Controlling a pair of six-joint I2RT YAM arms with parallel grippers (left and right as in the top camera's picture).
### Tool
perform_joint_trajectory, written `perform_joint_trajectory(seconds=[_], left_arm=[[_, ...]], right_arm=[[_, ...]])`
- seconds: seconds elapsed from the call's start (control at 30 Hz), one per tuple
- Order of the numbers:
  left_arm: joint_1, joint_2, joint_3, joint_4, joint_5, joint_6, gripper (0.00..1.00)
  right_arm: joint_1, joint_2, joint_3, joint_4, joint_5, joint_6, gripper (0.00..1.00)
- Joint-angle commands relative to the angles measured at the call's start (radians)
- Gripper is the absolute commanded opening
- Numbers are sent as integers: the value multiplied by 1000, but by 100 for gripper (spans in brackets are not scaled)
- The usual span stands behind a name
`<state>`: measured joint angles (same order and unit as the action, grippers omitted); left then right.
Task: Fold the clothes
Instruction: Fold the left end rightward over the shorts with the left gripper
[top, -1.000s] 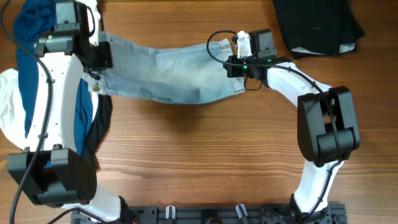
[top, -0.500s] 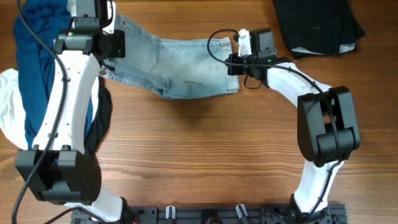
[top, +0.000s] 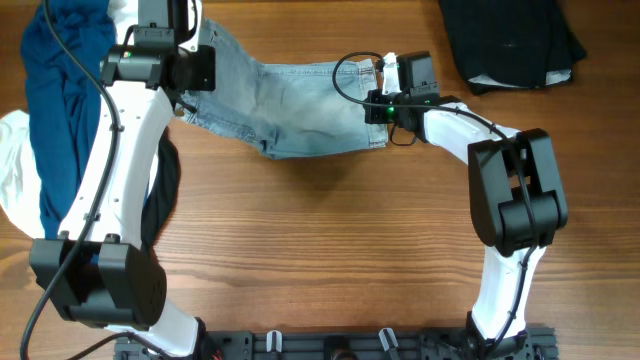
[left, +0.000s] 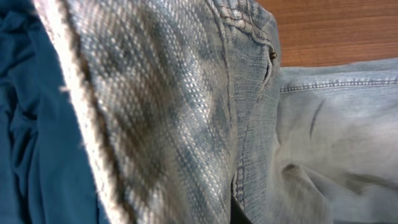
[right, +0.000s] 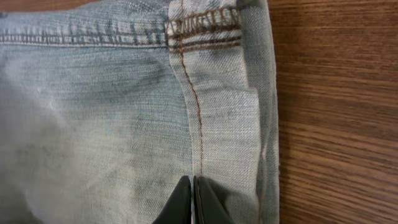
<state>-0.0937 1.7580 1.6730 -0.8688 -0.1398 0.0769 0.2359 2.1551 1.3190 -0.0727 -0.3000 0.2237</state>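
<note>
The wooden surface (top: 330, 230) is brown, with its grain running left to right. Pale-blue denim shorts (top: 300, 105) lie stretched across its far middle, the right hem flat on the wood. At the far left a heap spreads out: a blue garment (top: 60, 90) lies over a white garment (top: 15, 170), with a dark garment (top: 165, 190) along the heap's right edge. A black garment (top: 510, 35) lies at the far right.

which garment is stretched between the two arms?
The pale-blue denim shorts, the only denim. The blue garment, white garment and black garment are piled at left; the folded black garment lies top right.
</note>
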Motion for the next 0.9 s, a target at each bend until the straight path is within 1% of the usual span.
perform_joint_trajectory(seconds=[0.0,0.17,0.33,0.57,0.7,0.87], left_arm=[[-23,6,35,-5,84,-42,4],[-69,7,35,14,164,-68,4],[-148,34,34,80,255,-174,4],[-248,159,34,156,264,-363,4],[-289,235,34,228,308,-386,4],[-320,292,34,297,312,-458,4]], right_arm=[[-12,99,-8,-15,79,24,4],[-14,143,-8,-17,52,41,4],[-15,143,-8,-18,44,43,4],[-18,143,-8,-18,37,46,4],[-22,143,-8,-17,30,65,4],[-24,143,-8,-17,26,68,4]])
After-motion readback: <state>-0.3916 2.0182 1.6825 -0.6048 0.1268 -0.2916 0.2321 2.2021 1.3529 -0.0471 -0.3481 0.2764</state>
